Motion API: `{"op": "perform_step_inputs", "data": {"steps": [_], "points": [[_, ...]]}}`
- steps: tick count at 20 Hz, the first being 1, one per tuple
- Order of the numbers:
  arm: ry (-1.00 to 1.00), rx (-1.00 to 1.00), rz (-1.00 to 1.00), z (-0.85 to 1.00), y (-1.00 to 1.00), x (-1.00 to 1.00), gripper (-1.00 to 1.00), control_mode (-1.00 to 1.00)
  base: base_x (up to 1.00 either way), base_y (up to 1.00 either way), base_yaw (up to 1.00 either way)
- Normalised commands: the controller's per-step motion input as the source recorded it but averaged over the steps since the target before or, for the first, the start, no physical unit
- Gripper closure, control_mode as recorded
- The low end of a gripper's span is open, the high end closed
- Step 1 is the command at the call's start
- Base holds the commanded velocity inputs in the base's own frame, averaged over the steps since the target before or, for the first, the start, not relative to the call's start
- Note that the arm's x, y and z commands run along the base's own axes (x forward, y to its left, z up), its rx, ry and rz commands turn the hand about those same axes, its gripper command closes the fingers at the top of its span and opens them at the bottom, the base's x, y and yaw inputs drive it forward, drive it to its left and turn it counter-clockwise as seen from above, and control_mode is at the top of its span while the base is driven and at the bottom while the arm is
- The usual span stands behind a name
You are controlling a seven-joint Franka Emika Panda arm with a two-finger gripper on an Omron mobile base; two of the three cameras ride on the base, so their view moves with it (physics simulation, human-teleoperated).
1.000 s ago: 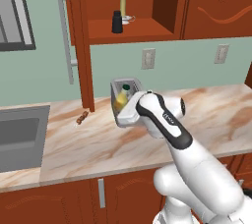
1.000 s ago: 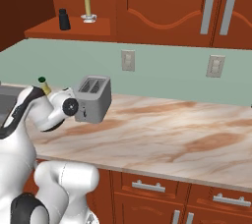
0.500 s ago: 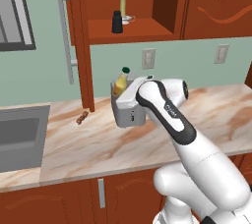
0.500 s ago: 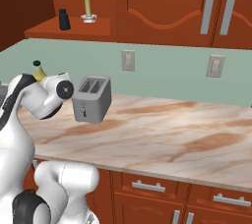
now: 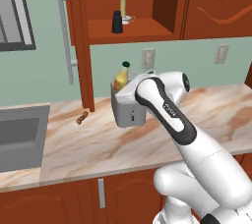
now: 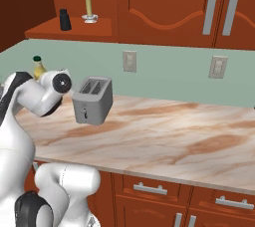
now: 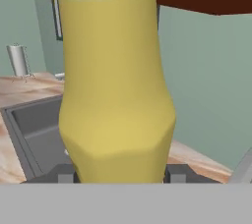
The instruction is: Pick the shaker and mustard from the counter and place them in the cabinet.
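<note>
A white robot arm holds the mustard, a small yellow squeeze bottle with a narrow neck and green cap, upright in the air above the long beige marble-look counter. In the hand view the bottle's yellow body sits between the two dark fingertips, which press against its base on either side, partly closed around it. The bottle is probably kept upright so it can be set standing on the shelf.

From the left base view, the red-brown wooden wall cabinet with its open shelf niche lies at about twelve o'clock from the bottle, well above it. The shaker, a small black cylinder with a rounded top, already stands on that shelf, just beside a thin pale-yellow candle in a white holder at its two o'clock.

A grey metal toaster stands on the counter just below the raised bottle, so the lift likely serves to clear it. The remaining step appears to be carrying the mustard up to the shelf.
</note>
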Motion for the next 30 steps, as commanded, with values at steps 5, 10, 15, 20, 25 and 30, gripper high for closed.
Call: {"op": "perform_step_inputs", "data": {"steps": [5, 10, 15, 20, 25, 30], "points": [[0.09, 0.0, -0.08, 0.18, 0.0, 0.0, 1.0, -1.0, 0.0, 0.0, 0.0], [0.09, 0.0, -0.08, 0.25, 0.0, 0.0, 1.0, -1.0, 0.0, 0.0, 0.0], [0.04, 0.0, -0.06, 0.46, -0.06, 0.0, 1.0, -1.0, 0.0, 0.0, 0.0], [0.0, -0.03, -0.04, 0.48, -0.17, 0.0, 1.0, -1.0, 0.0, 0.0, 0.0], [0.0, -0.04, -0.04, 0.42, -0.24, 0.0, 1.0, -1.0, 0.0, 0.0, 0.0], [0.0, -0.05, -0.06, 0.46, -0.22, 0.0, 1.0, -1.0, 0.0, 0.0, 0.0]]}}
